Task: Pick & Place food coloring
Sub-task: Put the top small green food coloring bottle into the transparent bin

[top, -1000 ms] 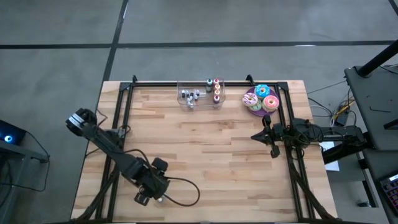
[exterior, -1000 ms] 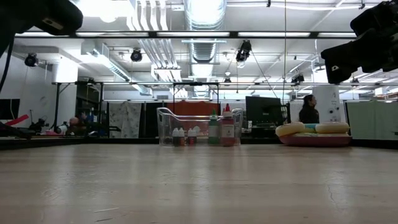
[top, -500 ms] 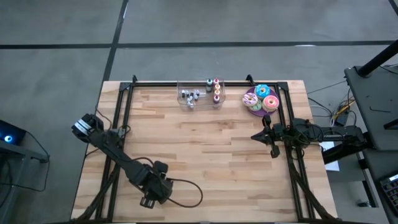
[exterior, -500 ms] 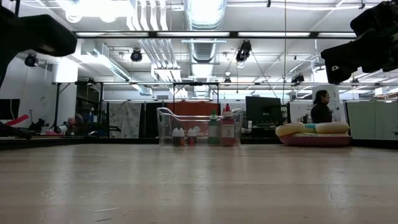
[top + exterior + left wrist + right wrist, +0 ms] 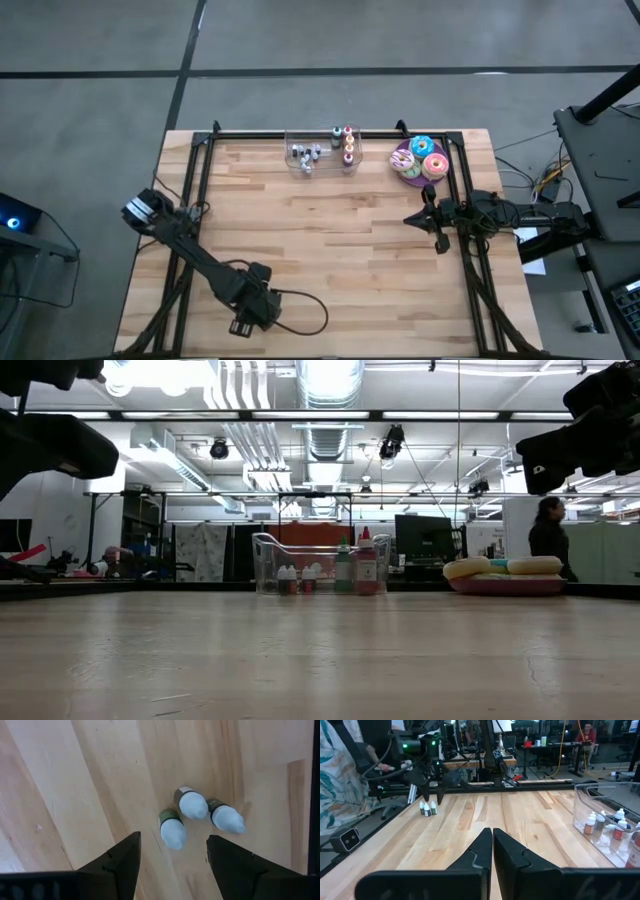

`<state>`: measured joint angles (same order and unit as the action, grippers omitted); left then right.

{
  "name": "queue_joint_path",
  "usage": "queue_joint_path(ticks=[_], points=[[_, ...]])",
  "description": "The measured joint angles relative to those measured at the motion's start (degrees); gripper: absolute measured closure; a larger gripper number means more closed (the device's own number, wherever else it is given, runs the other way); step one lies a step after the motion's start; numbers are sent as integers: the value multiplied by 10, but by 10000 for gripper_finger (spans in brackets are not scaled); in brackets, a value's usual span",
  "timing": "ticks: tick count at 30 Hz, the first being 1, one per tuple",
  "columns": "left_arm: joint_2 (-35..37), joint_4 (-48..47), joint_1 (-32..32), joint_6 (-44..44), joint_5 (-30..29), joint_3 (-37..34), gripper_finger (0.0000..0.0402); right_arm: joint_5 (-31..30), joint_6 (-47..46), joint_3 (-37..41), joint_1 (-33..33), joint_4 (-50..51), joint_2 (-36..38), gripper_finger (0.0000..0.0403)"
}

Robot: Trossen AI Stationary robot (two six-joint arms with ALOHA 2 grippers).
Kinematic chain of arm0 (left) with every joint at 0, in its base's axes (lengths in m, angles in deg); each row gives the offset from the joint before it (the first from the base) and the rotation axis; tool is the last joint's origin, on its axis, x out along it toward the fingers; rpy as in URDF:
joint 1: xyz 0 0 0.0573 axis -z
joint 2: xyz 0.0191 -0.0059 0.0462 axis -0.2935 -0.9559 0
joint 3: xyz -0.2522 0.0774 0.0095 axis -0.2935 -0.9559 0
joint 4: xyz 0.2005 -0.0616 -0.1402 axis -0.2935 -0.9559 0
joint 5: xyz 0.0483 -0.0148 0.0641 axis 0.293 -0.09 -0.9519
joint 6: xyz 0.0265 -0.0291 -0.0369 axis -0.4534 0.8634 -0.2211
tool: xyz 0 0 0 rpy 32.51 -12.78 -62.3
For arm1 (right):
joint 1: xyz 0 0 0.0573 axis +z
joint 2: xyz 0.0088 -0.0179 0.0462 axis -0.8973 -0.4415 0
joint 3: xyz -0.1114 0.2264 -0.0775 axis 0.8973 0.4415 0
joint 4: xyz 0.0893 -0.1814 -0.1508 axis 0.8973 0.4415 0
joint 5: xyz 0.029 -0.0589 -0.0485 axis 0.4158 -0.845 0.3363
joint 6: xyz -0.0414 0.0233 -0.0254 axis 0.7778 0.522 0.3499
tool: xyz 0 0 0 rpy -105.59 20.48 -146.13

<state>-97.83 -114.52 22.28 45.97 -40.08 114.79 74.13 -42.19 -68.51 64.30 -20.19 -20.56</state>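
Food coloring: three small dropper bottles with dark bodies and white caps, standing upright on bare wood in the near-left part of the table. They sit in a tight cluster, close to one another; I cannot tell whether they touch.

More small bottles sit in the clear bin at the far edge, well apart from the trio.

Left gripper hangs directly above the trio, looking almost straight down on the caps. Its fingers are about half open and hold nothing. In the high view its body hides the bottles completely.

Key relation: the bottles' long axes run vertical, pointing up at the gripper. One bottle lies roughly in line with the gap between the fingers. The other two sit off to one side, toward one finger.

Judgement: a straight descent would probably straddle the centred bottle, but that finger risks knocking over its neighbours. Whether the trio is about to be picked up or has been set down cannot be read from this moment.

Right gripper has its fingers pressed together and is empty. It is parked at the right edge, facing across the table toward the trio and well apart from it. The left arm is much the nearer.
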Motion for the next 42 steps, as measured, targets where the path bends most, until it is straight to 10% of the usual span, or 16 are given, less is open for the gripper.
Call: queue_joint_path(ticks=[23,42], points=[[-24,9,-3,6,-2,-1,205,0,0,0,0,0,0,394],[-24,11,-3,8,-2,-3,281,0,0,0,0,0,0,394]])
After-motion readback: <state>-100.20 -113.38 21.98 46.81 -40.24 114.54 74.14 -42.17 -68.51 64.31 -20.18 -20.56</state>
